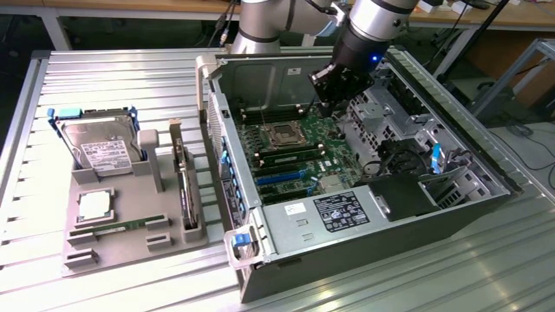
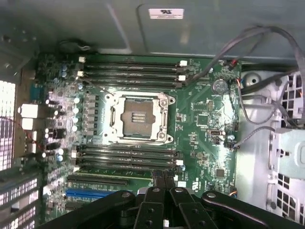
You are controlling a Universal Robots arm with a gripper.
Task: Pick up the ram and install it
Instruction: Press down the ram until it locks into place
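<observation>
Exterior view: an open computer case (image 1: 347, 195) lies on the slatted desk (image 1: 104, 71), its green motherboard (image 1: 299, 153) exposed. Beside it, a grey parts tray (image 1: 130, 244) carries a hard drive (image 1: 100, 146) and the ram (image 1: 121, 227), resting in a slot. Inside the case, the gripper (image 1: 325, 107) hangs over the motherboard, fingers (image 2: 163, 179) pressed together, holding nothing.

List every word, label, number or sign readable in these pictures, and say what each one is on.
None of the text can be read.
White label on the hard drive: print too small.
Black label on the computer case: white text and symbols, too small.
White sticker beside it: blurred.
White sticker on the case's inner wall: a mark, illegible.
Motherboard markings: too small.
</observation>
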